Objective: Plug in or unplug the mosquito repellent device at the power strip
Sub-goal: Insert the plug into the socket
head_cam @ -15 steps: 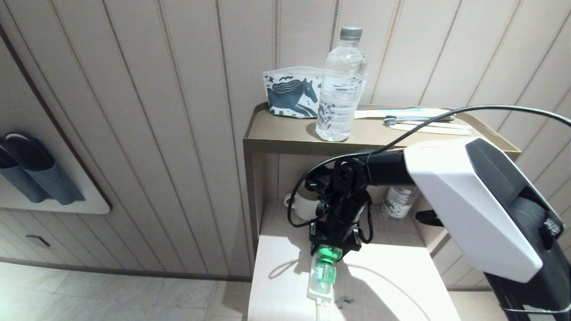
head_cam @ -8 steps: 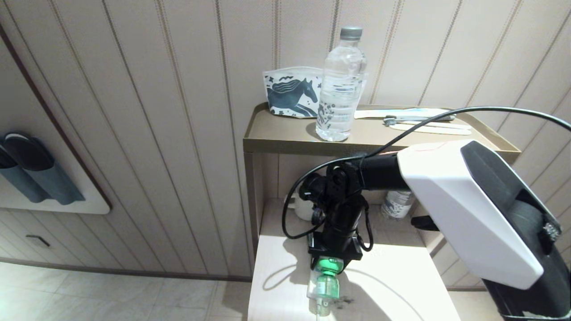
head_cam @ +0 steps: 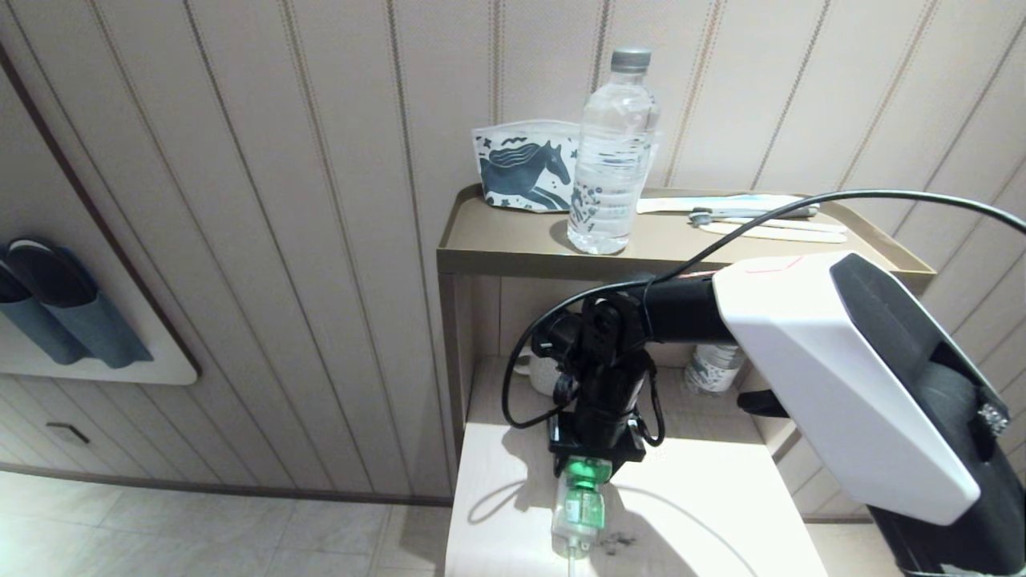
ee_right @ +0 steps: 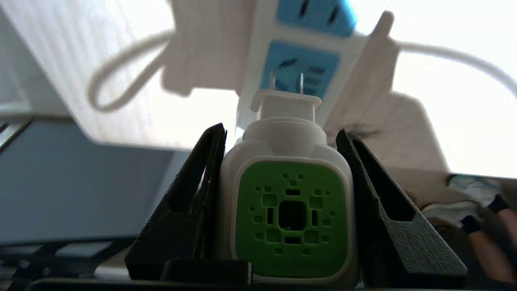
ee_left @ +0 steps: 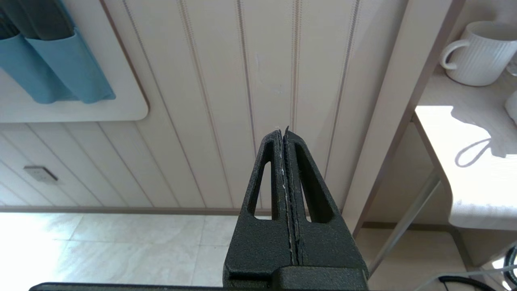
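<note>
My right gripper [head_cam: 591, 463] [ee_right: 280, 130] points down over the pale table and is shut on the mosquito repellent device [head_cam: 579, 503] [ee_right: 291, 218], one finger on each white side. The green vented top faces the wrist camera. Its two metal prongs are bare and hang just clear of a pale blue socket of the white power strip [ee_right: 319, 64]. In the head view the device hides most of the strip. My left gripper [ee_left: 282, 130] is shut on nothing, parked low beside the table and facing the wall panels.
A white mug [head_cam: 545, 373] [ee_left: 480, 52] and a small bottle [head_cam: 712, 365] stand at the back of the table [head_cam: 705, 513]. The upper shelf [head_cam: 513, 240] carries a water bottle [head_cam: 611, 152] and a horse-print pouch [head_cam: 525, 172]. The strip's white cord [ee_right: 444, 52] runs straight toward the near table edge.
My right gripper has carried the device a little toward the near table edge and slightly left, with the grip unchanged. The left arm has not moved.
</note>
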